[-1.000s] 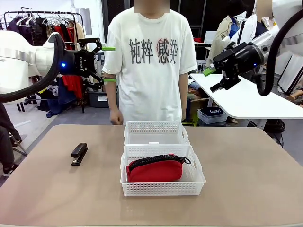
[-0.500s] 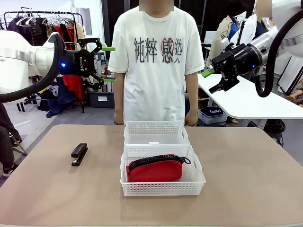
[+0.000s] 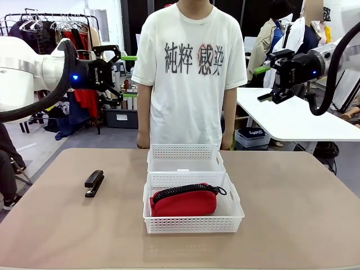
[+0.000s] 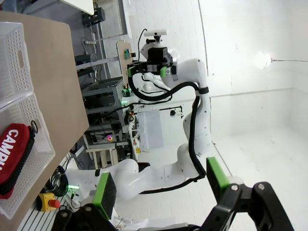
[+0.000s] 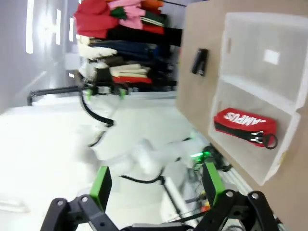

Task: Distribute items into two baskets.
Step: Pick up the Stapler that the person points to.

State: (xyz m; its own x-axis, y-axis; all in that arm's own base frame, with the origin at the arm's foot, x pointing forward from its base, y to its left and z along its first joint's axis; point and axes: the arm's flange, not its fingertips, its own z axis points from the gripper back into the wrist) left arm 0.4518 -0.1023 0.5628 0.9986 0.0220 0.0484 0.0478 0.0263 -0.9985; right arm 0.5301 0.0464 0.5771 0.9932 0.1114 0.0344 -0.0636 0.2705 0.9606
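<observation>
Since a second ago the right gripper (image 3: 262, 84) has lifted and swung out toward three o'clock, away from the person (image 3: 191, 73), who has stepped a little that way too and now stands square behind the table (image 3: 292, 214) with both arms hanging down. Nothing on the tabletop has shifted, and the left arm has held its pose.

Starting at the left: the left gripper (image 3: 130, 76) hangs in the air at about ten o'clock from the baskets, well above the table, fingers pointing toward the person. Its two green pads stand wide apart with nothing between them, and its own wrist camera shows the same gap (image 4: 161, 185). Below it, the black stapler (image 3: 94, 183) lies flat on the bare table at nine o'clock from the near basket (image 3: 191, 224), well apart from it.

In the middle, the two white baskets touch end to end, the far basket (image 3: 185, 151) at twelve o'clock from the near one. The red pouch (image 3: 183, 201) lies inside the near basket, zipper up, its pull loop toward three o'clock. No item shows in the far basket.

At the right, the right gripper hovers at about two o'clock, high over the table's far edge, fingers spread and empty. From its wrist camera (image 5: 156, 183) the pouch (image 5: 245, 124) and stapler (image 5: 200, 61) are both in sight.
</observation>
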